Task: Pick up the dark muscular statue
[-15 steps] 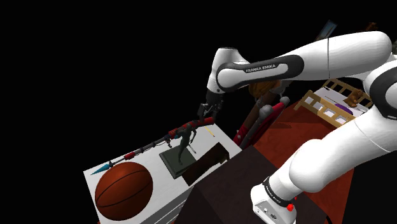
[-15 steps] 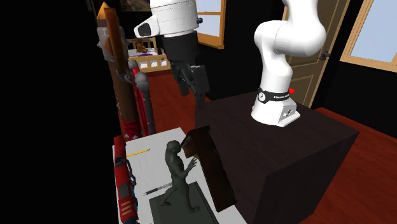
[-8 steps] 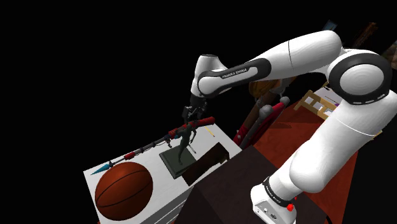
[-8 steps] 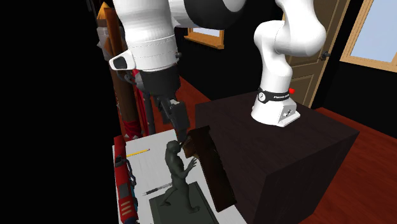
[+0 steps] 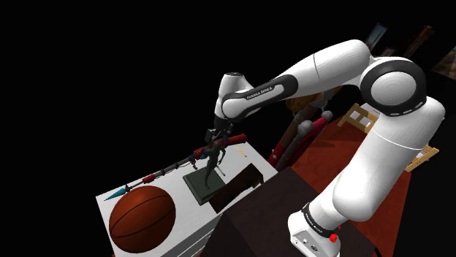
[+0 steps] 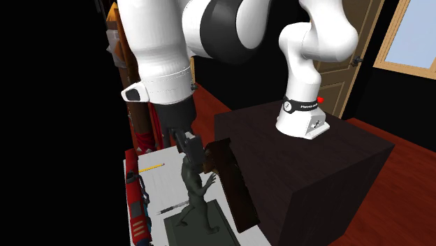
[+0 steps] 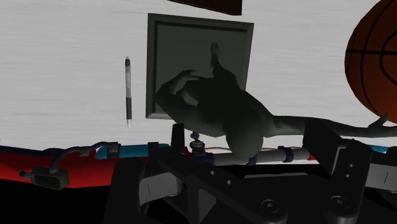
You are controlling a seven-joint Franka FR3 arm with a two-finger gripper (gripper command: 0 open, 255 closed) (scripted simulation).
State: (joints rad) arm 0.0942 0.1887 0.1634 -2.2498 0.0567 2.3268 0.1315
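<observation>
Pincer (image 7: pixel 251 135) hanging apart, straddling head of dark statue (image 7: pixel 213 102), not touching. You're wanting to drop lower, centre on torso, then squeeze slow, looking tippy imo.

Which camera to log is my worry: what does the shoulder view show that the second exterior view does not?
The shoulder view adds the basketball on the white table and the teal tip of the long red tool. The second exterior view adds a yellow pencil on the table and the wooden door beyond the stand. Both share the dark statue, the hand at its head, the brown board and the arm's dark stand.
</observation>
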